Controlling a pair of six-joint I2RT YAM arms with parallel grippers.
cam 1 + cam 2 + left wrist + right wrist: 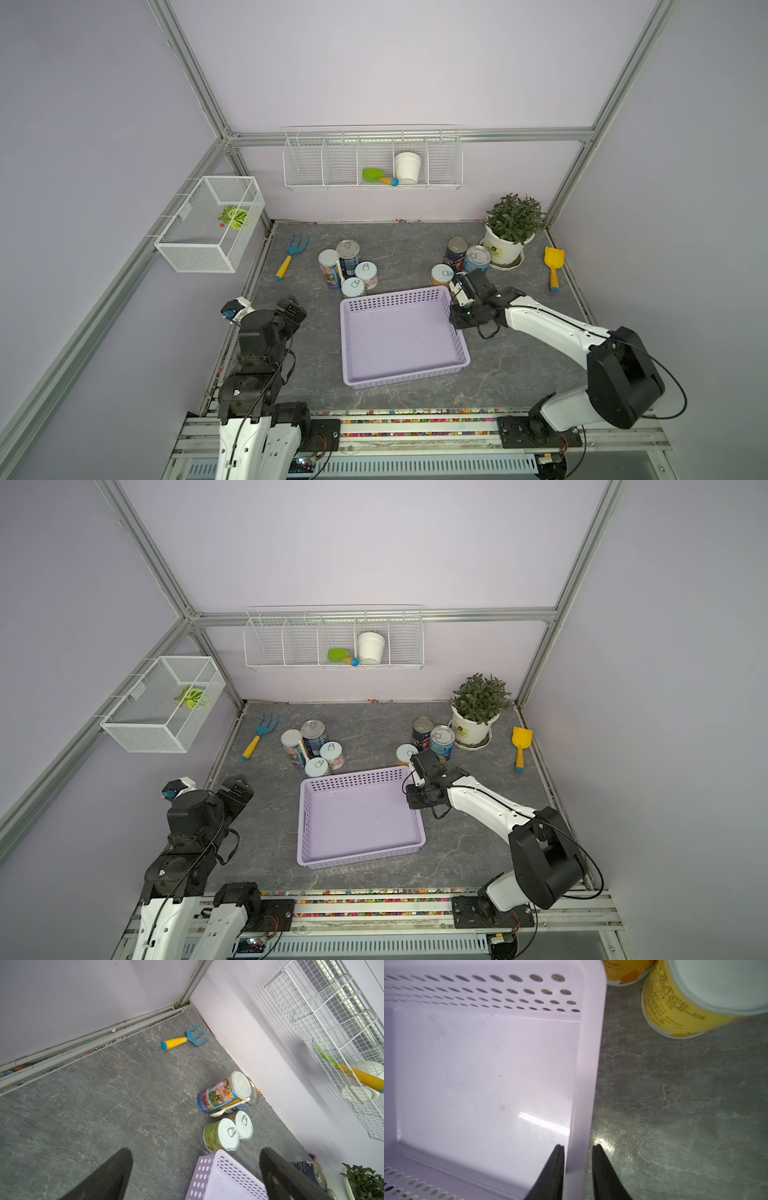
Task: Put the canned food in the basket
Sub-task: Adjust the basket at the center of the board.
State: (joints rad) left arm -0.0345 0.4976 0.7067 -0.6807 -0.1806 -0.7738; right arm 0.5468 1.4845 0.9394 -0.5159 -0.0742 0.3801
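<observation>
The lavender basket [399, 336] [357, 812] lies in the middle of the grey table with nothing in it. My right gripper [455, 321] [578, 1147] is shut on its right wall, one finger inside and one outside. Several cans [348, 257] stand in a cluster behind the basket's far left corner. More cans [478, 258] stand behind its far right corner, and two yellow ones [675, 1012] show close to that gripper. My left gripper [293, 309] [195, 1152] hangs open and holds nothing, left of the basket [224, 1178], with a green can [220, 1134] just beyond it.
A potted plant [513, 232] and a yellow shovel [553, 266] stand at the back right. A blue rake [293, 253] lies at the back left. A white wire rack [372, 160] hangs on the rear wall and a mesh box [212, 224] on the left wall.
</observation>
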